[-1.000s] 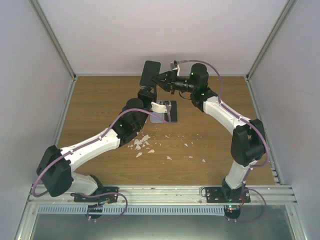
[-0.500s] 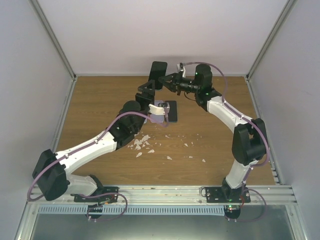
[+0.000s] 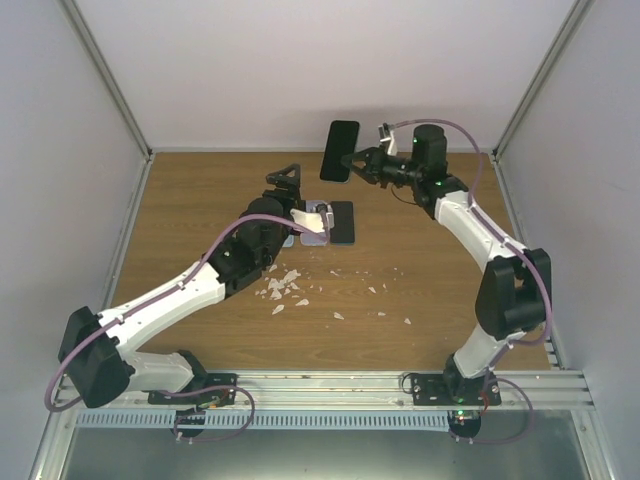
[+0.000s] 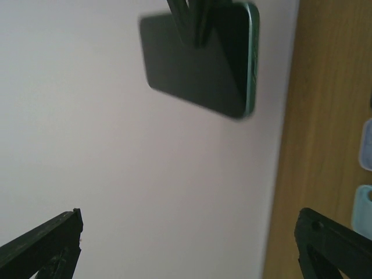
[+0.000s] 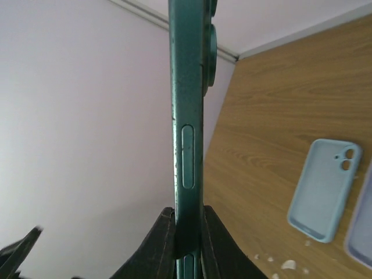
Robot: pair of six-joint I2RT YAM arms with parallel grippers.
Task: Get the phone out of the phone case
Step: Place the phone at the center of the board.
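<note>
The phone [image 3: 340,150], dark with a green rim, hangs upright in the air near the back wall, and my right gripper [image 3: 354,162] is shut on its lower end. In the right wrist view the phone [image 5: 189,116] stands edge-on, clamped between both fingers [image 5: 163,244]. The light blue phone case [image 5: 322,189] lies flat and empty on the table; from above, the case [image 3: 318,218] is partly hidden by my left arm. My left gripper [image 3: 287,178] is open and empty, left of and below the phone. Its view shows the phone [image 4: 200,58] ahead, apart from the gripper [image 4: 189,250].
A second, darker case [image 3: 344,222] lies beside the blue one, seen as a lavender edge [image 5: 361,232] from the right wrist. White crumbs [image 3: 285,288] are scattered mid-table. The back wall [image 3: 300,70] stands close behind the phone.
My left gripper has opened and pulled back to the left, away from the phone. My right gripper has carried the phone to the right and slightly down.
</note>
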